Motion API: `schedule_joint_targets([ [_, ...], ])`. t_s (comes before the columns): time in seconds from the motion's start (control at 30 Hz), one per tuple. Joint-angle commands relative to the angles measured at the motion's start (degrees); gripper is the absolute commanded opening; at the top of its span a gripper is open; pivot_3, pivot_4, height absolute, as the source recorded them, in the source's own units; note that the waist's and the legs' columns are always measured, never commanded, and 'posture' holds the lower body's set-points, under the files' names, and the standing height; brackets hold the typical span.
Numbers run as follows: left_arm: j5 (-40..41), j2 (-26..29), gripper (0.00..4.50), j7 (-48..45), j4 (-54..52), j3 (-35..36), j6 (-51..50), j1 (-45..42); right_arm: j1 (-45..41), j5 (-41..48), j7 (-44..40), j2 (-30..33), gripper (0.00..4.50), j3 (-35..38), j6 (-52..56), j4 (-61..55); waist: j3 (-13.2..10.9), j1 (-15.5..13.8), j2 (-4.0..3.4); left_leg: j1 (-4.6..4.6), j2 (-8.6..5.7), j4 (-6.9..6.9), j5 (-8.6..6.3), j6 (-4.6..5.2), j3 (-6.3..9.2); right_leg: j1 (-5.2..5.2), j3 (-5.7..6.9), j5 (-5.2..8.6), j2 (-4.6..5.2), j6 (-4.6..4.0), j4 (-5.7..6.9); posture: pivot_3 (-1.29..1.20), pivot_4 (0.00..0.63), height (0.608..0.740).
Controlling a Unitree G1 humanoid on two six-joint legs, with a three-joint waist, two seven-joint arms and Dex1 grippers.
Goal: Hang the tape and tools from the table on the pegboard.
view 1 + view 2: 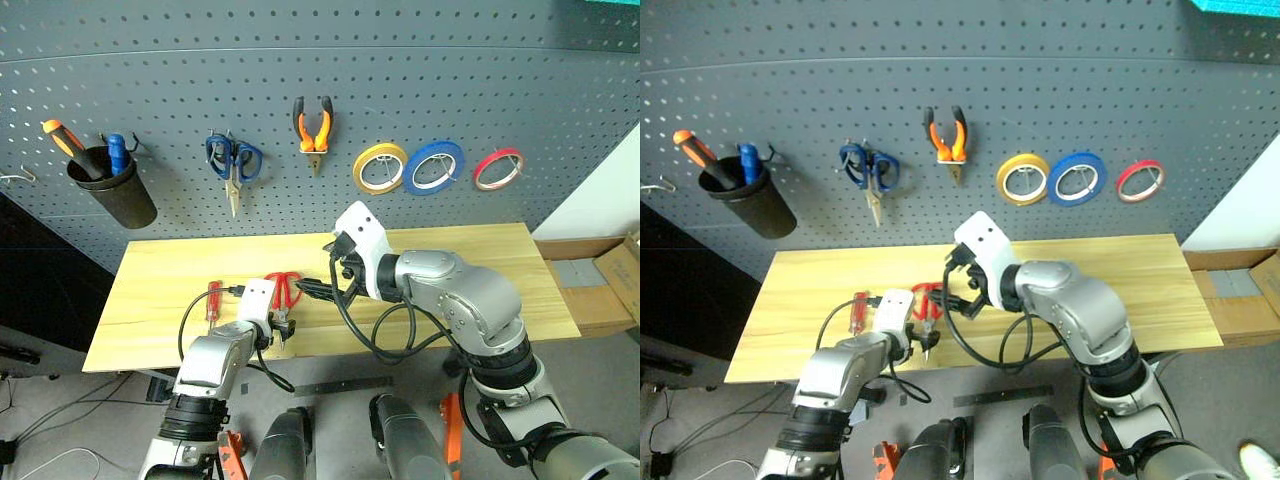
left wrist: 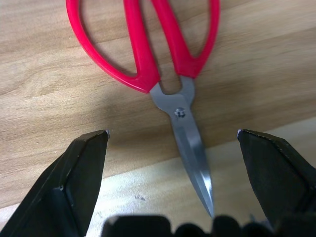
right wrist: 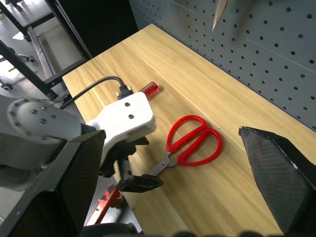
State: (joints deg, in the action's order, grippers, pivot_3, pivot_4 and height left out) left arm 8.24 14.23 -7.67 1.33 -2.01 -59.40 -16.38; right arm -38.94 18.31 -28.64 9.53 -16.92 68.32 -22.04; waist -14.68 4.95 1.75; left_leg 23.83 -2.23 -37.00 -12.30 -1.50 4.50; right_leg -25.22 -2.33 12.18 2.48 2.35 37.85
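**Left gripper spread over the red scissors on the table**

The left gripper (image 2: 173, 140) points down at the near part of the table (image 1: 480, 260), its two black fingers (image 2: 81, 163) spread wide with nothing between them but the blades of the red scissors (image 2: 148, 44). The scissors lie flat on the wood, loops toward the pegboard (image 1: 400, 90), closed blade tip toward the table's near edge; the fingers stand on either side of the blades without touching them. From the right wrist view, the same gripper hangs right at the blade tip of the scissors (image 3: 192, 140).

The right gripper (image 1: 325, 290) hovers above the middle of the table, just to the right of the scissors, pointing left toward the left gripper. Its fingers (image 3: 281, 182) stand wide apart and hold nothing.

A red-handled screwdriver (image 1: 212, 300) lies on the table just left of the left gripper.

On the pegboard hang, from left to right, a black cup (image 1: 115, 190) holding an orange-handled tool and a blue-handled tool, blue scissors (image 1: 234, 165), orange-and-black pliers (image 1: 313, 125), a yellow roll of tape (image 1: 379, 167), a blue roll of tape (image 1: 434, 166) and the thin red ring of tape (image 1: 497, 168). The three rolls hang side by side, above the right half of the table.
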Motion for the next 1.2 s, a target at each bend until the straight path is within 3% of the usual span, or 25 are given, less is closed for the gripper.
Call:
schedule_joint_targets([
  [0.03,-1.73,-1.58,4.5,2.56,4.23,1.33,2.65,-2.41,-0.33,1.13,0.37,0.31,4.48,0.27,-0.15,-2.18,0.01,-0.04,0.02,0.0,-0.01,0.0,0.0,0.0,0.01,0.01,0.01,0.0,0.01,0.0,0.0,-0.13,0.235,0.74],
  [0.27,-2.45,-3.54,4.5,2.96,10.13,1.64,5.77,-5.47,0.24,3.07,0.41,1.28,4.48,1.83,1.26,-1.83,0.01,0.02,0.02,0.0,-0.02,0.01,0.0,0.0,-0.01,0.03,0.02,0.0,0.04,0.02,-0.05,-0.14,0.238,0.74],
  [0.37,-2.44,-3.71,3.94,2.49,10.78,1.47,6.6,-5.52,0.8,3.39,-0.42,3.94,4.5,2.69,1.3,-1.05,0.01,0.04,0.02,0.0,-0.02,0.01,0.0,0.0,-0.01,0.04,0.02,0.01,0.04,0.03,-0.06,-0.15,0.238,0.74],
  [0.63,-2.07,-3.77,1.17,1.31,9.95,2.72,9.49,-4.39,1.27,4.04,-0.82,9.26,4.5,4.03,0.34,-0.34,0.01,0.07,0.02,0.0,-0.04,0.02,0.0,0.0,-0.04,0.06,0.02,0.06,0.07,0.16,-0.1,-0.15,0.236,0.74],
  [0.67,-2.0,-3.68,1.01,1.05,9.68,2.86,9.93,-4.18,1.37,4.1,-0.84,9.64,4.5,4.15,0.32,-0.4,0.01,0.08,0.02,0.0,-0.04,0.02,0.0,0.0,-0.05,0.06,0.01,0.07,0.07,0.17,-0.1,-0.15,0.236,0.74],
  [0.83,-1.49,-2.84,1.01,-0.81,6.1,3.32,13.39,-2.34,1.74,4.54,-0.89,10.91,4.5,4.98,0.38,-1.29,0.01,0.11,0.02,0.0,-0.03,0.02,0.0,0.0,-0.05,0.06,0.01,0.12,0.07,0.26,-0.11,-0.15,0.235,0.74],
  [1.0,-1.06,-0.77,1.01,-4.47,-4.89,3.66,22.66,3.03,2.28,3.87,-1.69,13.61,4.5,5.44,-2.85,-4.28,0.0,0.09,0.04,0.08,-0.02,0.04,0.0,0.0,-0.04,0.02,0.01,0.05,0.09,0.14,-0.19,-0.15,0.232,0.74],
  [1.2,-4.38,3.11,1.01,-5.79,-18.05,4.91,40.6,10.58,3.72,0.53,-2.35,16.3,4.5,6.34,-17.37,-6.55,0.0,0.04,0.04,0.07,-0.01,0.08,-0.01,0.0,-0.08,0.06,0.01,0.12,0.15,0.29,-0.35,-0.14,0.225,0.74],
])
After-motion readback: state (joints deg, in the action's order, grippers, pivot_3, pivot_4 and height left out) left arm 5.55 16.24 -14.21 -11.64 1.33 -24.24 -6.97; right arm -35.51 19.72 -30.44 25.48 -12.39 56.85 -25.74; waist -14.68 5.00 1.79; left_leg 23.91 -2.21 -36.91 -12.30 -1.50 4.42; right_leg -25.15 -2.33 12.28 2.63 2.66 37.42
